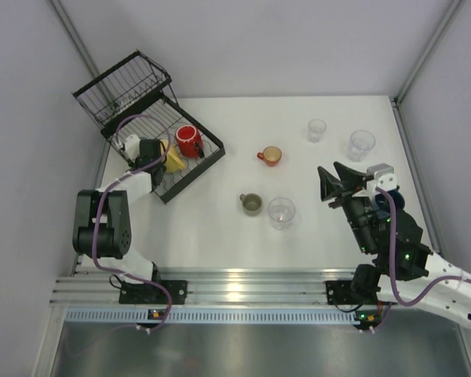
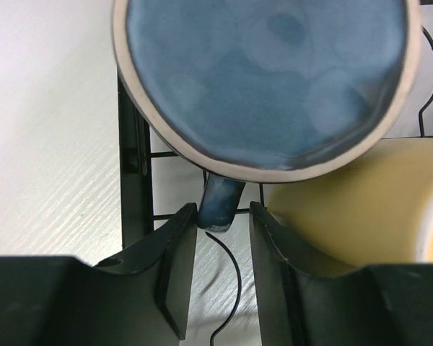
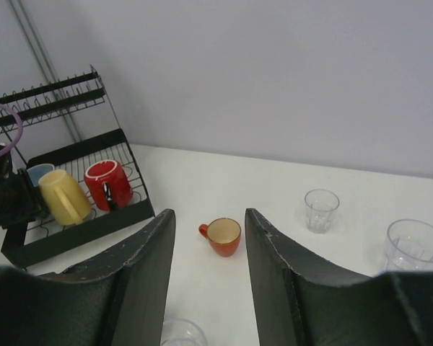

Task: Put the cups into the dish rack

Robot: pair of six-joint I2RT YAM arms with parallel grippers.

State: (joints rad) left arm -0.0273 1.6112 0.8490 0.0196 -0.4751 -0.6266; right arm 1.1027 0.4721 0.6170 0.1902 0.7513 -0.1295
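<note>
A blue cup [image 2: 267,79] lies mouth-down in the dish rack [image 1: 190,182], next to a yellow cup [image 2: 353,209] and a red cup [image 1: 188,140]. My left gripper [image 2: 224,216] stands open around the tip of the blue cup's handle [image 2: 220,202], with a gap on the right side. On the table stand an orange-red cup [image 1: 270,155], an olive cup [image 1: 252,204] and three clear tumblers [image 1: 281,212] [image 1: 316,129] [image 1: 360,144]. My right gripper [image 1: 334,184] hovers open and empty at the right, facing the orange-red cup [image 3: 224,236].
The rack's taller basket part [image 1: 125,90] rises at the back left, against the left wall. Grey walls close the table on the left, back and right. The arm bases sit on the metal rail [image 1: 243,287] at the near edge.
</note>
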